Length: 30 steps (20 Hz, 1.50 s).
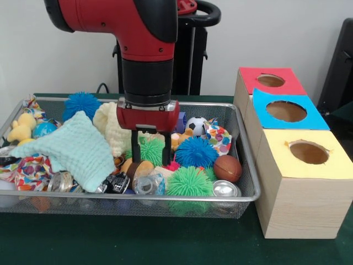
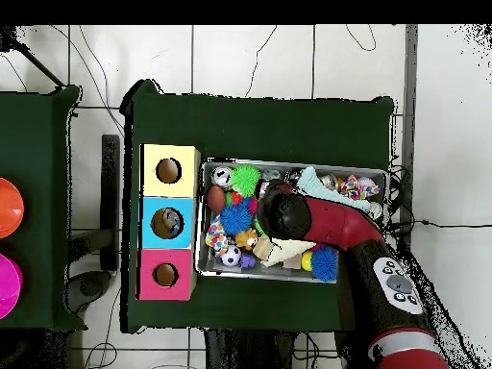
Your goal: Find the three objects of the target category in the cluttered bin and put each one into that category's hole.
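Green table (image 1: pixel 165 243) — bin (image 1: pixel 242 196) and boxes on it, white wall (image 1: pixel 276 33) behind.

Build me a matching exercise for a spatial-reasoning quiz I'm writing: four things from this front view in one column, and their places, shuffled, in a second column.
Things:
1. red-topped pale wooden box
2. yellow-topped pale wooden box
3. small brown American football
4. yellow plush duck

Places:
A. at the left end of the silver wire mesh bin
B. nearest the camera in the row of three boxes
C. in the bin, near its right end
D. farthest from the camera in the row of three boxes

Pairs: 1-D, 2-B, 3-C, 4-A
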Each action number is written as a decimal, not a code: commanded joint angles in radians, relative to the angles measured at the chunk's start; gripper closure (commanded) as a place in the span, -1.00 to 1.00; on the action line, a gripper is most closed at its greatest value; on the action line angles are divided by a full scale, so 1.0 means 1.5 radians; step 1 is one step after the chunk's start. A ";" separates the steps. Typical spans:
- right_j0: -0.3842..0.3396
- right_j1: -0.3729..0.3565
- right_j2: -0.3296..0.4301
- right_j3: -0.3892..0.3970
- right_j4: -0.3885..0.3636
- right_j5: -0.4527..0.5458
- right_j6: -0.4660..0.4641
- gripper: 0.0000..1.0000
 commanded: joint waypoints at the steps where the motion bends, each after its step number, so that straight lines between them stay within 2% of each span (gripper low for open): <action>1: -0.013 0.047 0.020 -0.020 -0.031 0.003 0.027 -1.00; 5: -0.017 0.065 0.021 -0.038 -0.036 -0.001 0.018 -1.00; 12: -0.034 0.063 0.031 -0.069 -0.035 0.038 -0.013 -1.00; 22: -0.045 0.062 0.039 -0.094 -0.033 0.051 -0.022 -1.00; 30: -0.048 0.084 0.051 -0.106 -0.029 0.028 -0.009 -1.00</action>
